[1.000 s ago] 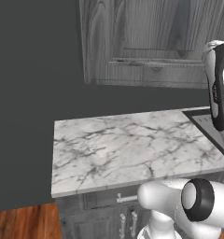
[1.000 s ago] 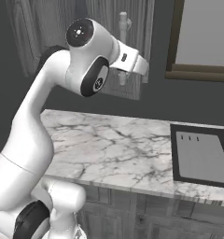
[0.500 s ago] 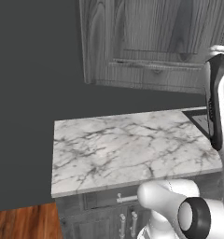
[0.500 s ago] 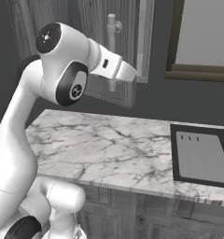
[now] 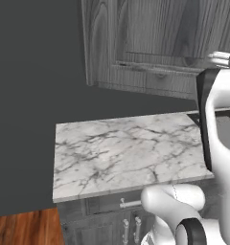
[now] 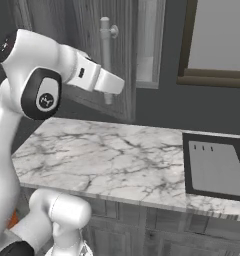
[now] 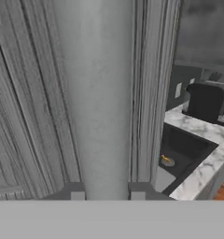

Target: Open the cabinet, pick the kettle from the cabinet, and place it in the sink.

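The tool (image 7: 104, 189) is clamped on the bar handle (image 7: 97, 93) of the cabinet (image 6: 87, 55), one fingertip on each side of the bar, whose long axis runs upright straight ahead of the hand. The door appears partly swung out above the counter (image 6: 112, 155); the sink (image 6: 217, 167) lies well off to the right.

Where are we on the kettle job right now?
Done: the gripper is shut on the long light-grey bar handle of the tall dark grey wood-grain cabinet. In hand: the door looks cracked open. Left: finish opening, take out the kettle, place it in the black sink.
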Motion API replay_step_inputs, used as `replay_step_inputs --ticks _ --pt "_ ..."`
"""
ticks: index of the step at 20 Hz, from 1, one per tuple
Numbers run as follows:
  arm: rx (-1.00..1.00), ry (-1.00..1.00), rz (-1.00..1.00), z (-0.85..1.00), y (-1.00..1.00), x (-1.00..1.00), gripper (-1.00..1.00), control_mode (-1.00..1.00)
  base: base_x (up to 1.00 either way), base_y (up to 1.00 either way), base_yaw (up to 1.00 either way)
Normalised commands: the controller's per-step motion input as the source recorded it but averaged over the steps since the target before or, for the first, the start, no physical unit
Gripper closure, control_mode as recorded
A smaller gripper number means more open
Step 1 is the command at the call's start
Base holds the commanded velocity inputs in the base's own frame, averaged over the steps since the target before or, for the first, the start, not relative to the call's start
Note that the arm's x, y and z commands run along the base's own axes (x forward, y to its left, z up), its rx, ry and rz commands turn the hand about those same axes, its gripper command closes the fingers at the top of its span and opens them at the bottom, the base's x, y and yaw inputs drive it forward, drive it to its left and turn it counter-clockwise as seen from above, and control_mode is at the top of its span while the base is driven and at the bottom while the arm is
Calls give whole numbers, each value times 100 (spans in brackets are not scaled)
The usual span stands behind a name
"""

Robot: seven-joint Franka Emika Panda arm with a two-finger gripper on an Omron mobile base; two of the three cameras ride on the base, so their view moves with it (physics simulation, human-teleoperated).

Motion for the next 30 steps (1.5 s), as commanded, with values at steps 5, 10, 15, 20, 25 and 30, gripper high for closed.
replay_step_inputs --ticks 5,10,15,20,25,30 --pt "-3 4 -15 4 24 -51 100 -100 0 0 0" --pt "0 0 -11 5 28 -54 100 -100 0 0 0" --pt "-1 -2 -9 2 33 -54 100 -100 0 0 0" --pt "-3 -7 -7 0 38 -53 100 -100 0 0 0" --pt "0 -11 -2 0 39 -50 100 -100 0 0 0" --pt "2 -8 0 -1 22 -39 100 -100 0 0 0"
